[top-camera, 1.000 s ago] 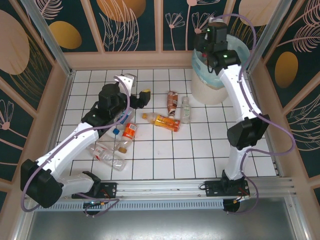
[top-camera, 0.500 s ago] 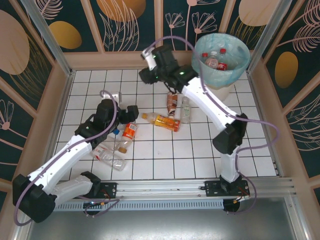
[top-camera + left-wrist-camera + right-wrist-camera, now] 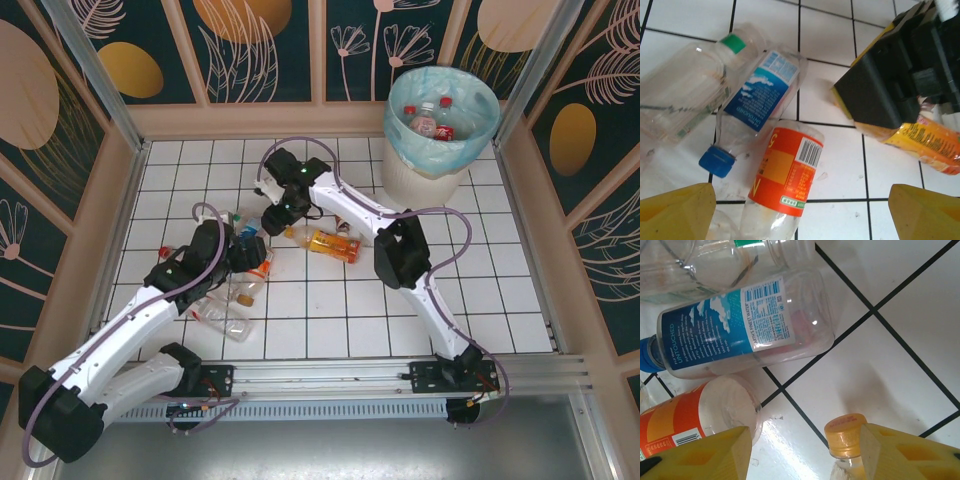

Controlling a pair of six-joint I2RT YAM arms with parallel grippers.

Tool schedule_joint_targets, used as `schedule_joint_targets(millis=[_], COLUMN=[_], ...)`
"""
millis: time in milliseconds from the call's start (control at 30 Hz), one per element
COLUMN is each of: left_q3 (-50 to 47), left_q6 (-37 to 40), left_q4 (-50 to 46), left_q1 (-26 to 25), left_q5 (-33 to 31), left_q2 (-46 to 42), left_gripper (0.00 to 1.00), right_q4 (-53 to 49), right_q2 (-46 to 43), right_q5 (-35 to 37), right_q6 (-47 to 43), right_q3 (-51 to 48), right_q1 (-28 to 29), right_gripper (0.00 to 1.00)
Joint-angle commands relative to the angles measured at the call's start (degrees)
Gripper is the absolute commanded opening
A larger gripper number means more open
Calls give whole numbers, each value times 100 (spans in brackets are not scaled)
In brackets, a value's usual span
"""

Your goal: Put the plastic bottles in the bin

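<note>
Plastic bottles beneath spread left hand, right hand.

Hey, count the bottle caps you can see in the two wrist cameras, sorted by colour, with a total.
Blue cap: 1
Orange cap: 1
Total: 2
</note>
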Motion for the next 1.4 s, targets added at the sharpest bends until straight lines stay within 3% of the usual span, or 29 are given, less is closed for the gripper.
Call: schedule_joint_targets(millis=[0,933,1367], left_q3=[-80,-257,-112], left_q6=[-91,214,306], left_q4=[-161,278,288], left_q1=[24,28,27], left_q5=[65,58,3], left_q2=[3,-203,-146], left_gripper=[89,89,89], right_q4=[-333,-661,-701], right_q2=[70,696,574], right_q5=[74,1199,1358], right_q6=[-139,-213,-179], right_q3=[219,222,367], right_q1=[29,175,146], right_gripper=[59,59,39])
